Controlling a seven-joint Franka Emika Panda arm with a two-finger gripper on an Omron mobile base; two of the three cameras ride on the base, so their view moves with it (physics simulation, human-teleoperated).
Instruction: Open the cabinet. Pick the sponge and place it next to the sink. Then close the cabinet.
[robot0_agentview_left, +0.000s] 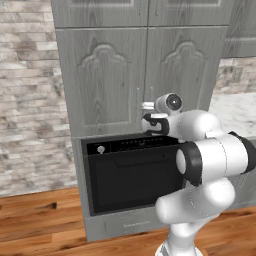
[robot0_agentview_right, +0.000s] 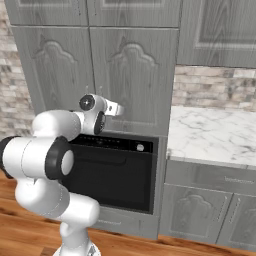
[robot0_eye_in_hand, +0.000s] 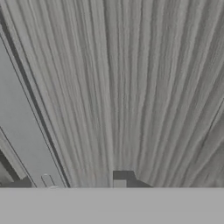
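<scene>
Cabinet (robot0_agentview_left: 145, 75) above oven (robot0_agentview_left: 132, 172); counter (robot0_agentview_right: 215, 135) right of oven.

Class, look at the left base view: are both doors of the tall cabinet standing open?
No. Both arched-panel doors of the cabinet sit flush and closed above the black oven.

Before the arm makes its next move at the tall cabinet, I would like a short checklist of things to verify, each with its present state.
1. Both doors of the cabinet are shut: ok, so the opening step is not yet done.
2. Gripper is up at the door handles: ok.
3. Jaws closed on a handle: cannot tell, the hand view is too close to the door face.
4. Sponge located: cannot tell, presumably behind the doors.
5. Room for a door to swing: ok, only the oven sits below.
6. Marble counter bare for later placing: ok.
</scene>
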